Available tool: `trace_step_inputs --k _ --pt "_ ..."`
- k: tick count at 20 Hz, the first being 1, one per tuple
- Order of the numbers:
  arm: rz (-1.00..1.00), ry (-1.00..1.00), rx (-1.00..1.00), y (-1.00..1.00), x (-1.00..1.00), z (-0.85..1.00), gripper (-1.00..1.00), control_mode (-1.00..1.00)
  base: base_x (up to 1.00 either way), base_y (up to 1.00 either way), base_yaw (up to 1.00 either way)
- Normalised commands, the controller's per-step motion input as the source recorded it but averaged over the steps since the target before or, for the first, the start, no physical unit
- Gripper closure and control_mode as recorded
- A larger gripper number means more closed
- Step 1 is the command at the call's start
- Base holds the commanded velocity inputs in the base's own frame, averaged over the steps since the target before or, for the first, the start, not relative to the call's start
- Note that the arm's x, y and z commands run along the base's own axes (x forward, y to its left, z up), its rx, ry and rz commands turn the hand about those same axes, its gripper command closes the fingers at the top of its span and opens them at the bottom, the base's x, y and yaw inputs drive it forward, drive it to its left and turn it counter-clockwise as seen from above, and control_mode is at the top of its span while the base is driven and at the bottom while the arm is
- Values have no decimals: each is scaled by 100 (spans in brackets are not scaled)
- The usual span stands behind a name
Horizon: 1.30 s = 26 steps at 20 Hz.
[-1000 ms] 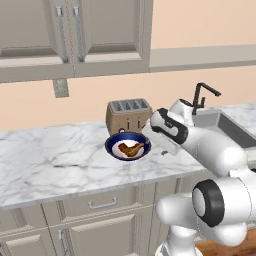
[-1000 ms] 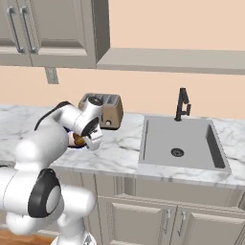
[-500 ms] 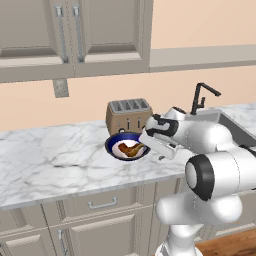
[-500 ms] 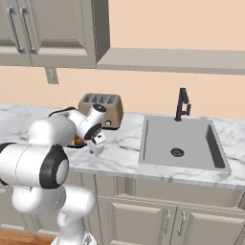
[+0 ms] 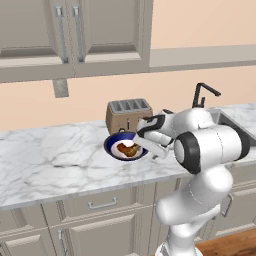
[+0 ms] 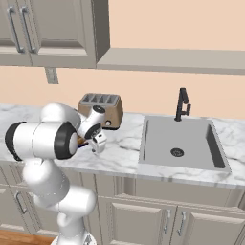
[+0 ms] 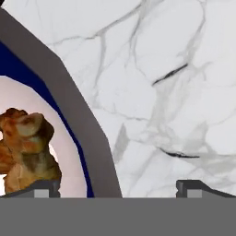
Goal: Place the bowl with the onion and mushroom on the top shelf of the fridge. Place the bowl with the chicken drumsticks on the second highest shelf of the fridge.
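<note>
Hand view: spread tool (image 7: 118, 186) straddles the bowl (image 7: 69, 110) rim, drumsticks (image 7: 25, 150) inside.

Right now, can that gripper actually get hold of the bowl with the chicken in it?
Probably yes. The gripper sits low at the bowl, one fingertip over the inside, one outside, its rim between them. Nothing blocks it; the toaster stands behind.

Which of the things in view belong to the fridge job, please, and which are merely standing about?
For the job:
- bowl with chicken drumsticks
- gripper, straddling its rim

Standing about:
- toaster
- sink
- faucet
</note>
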Motion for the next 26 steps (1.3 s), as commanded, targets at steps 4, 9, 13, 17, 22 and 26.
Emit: trace_step_inputs --k 4,9,13,17,22,26 --pt "0 0 -3 25 7 -16 100 -100 0 0 0" --pt "0 0 0 3 1 0 100 -100 0 0 0" --pt "0 -4 0 0 -23 7 100 -100 0 0 0" --pt "-2 -20 0 6 -61 47 100 -100 0 0 0" --pt "-4 -30 0 21 -76 73 100 -100 0 0 0" --pt "-9 -43 0 14 -100 90 100 -100 0 0 0"
